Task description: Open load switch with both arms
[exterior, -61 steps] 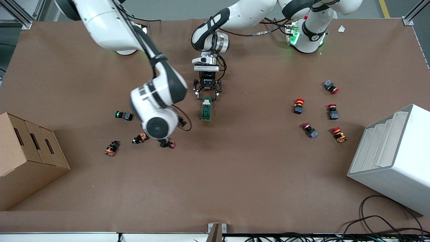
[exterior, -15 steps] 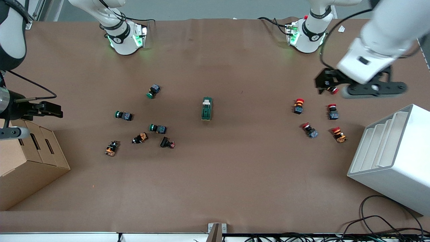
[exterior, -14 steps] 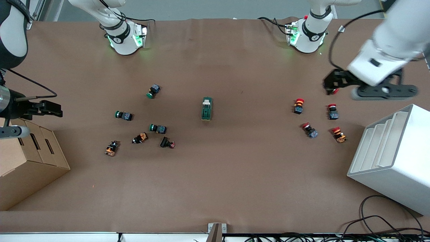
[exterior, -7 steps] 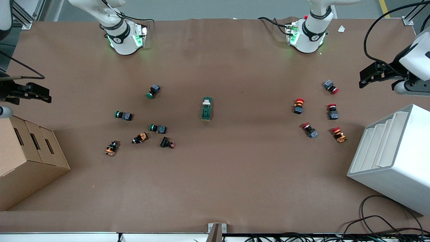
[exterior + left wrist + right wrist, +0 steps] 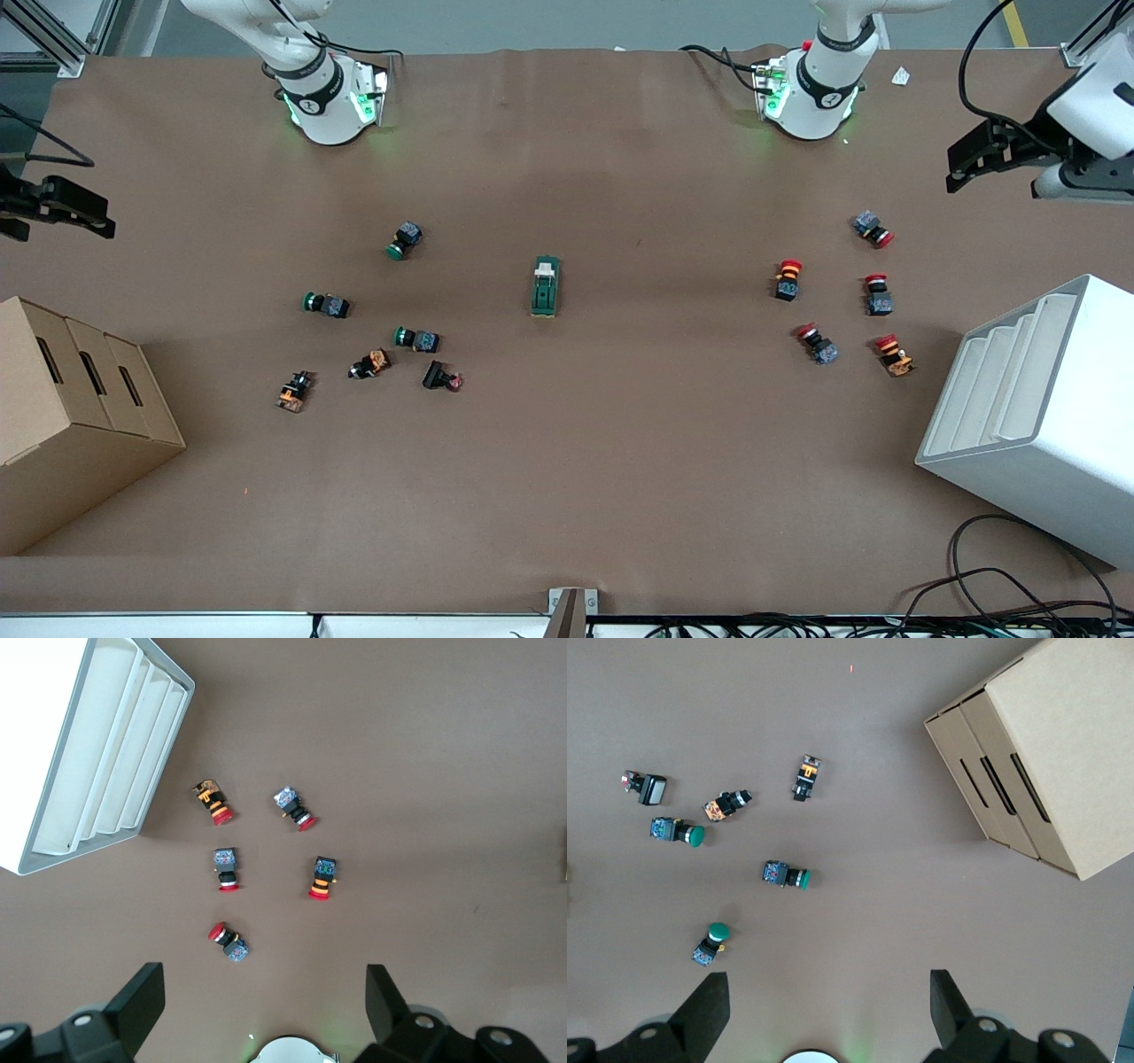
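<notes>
The load switch (image 5: 546, 286), a dark-green block with a white lever piece at its end toward the arms' bases, lies alone at the middle of the table. Neither gripper is near it. My left gripper (image 5: 959, 167) hangs open and empty high over the left arm's end of the table, above the red-capped buttons; its wrist view shows its spread fingers (image 5: 139, 1001) around my left gripper (image 5: 261, 997). My right gripper (image 5: 96, 217) hangs open and empty over the right arm's end, above the cardboard box; its wrist view shows my right gripper (image 5: 828, 997) wide apart.
Several red-capped push buttons (image 5: 788, 277) lie toward the left arm's end, beside a white stepped rack (image 5: 1036, 416). Several green-capped and other buttons (image 5: 403, 241) lie toward the right arm's end, near a cardboard box (image 5: 71, 416). Cables (image 5: 992, 567) trail at the table's near edge.
Both arms have drawn away from the table's middle, out to its two ends and upward. The left gripper stood at the switch about four seconds ago. The switch lies where it was.
</notes>
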Robot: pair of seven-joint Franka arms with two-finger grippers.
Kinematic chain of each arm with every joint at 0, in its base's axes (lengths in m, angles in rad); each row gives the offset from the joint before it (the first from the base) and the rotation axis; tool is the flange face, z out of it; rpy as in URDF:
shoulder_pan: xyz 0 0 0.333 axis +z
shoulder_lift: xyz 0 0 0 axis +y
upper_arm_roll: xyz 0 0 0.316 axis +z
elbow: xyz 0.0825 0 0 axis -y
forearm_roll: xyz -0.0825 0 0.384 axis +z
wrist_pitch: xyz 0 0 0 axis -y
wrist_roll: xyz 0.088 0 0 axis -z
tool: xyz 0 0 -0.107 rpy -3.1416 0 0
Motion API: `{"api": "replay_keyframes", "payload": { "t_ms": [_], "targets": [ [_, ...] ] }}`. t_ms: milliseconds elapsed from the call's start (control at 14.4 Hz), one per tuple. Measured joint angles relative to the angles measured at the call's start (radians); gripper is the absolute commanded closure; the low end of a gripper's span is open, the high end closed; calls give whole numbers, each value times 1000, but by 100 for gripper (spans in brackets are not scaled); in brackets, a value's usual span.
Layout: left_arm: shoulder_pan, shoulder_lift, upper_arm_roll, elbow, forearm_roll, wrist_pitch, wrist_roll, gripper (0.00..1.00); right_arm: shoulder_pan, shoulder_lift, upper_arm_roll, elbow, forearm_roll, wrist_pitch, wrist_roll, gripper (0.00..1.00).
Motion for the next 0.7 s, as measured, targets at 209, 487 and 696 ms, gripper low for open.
{"api": "replay_keyframes", "payload": {
  "t_ms": [209,487,696],
  "targets": [
    [0,-6,-6,-11,-12,0,0,0,-2,-58,0,-55,0,1,0,0],
    [0,-6,-18,-13,-20,0,-2,0,-3,-132,0,-154,1,40,-8,0],
    [2,1,-18,-4,-20,4,-2,0,-3,-139,0,-177,1,59,-17,0]
  ]
}}
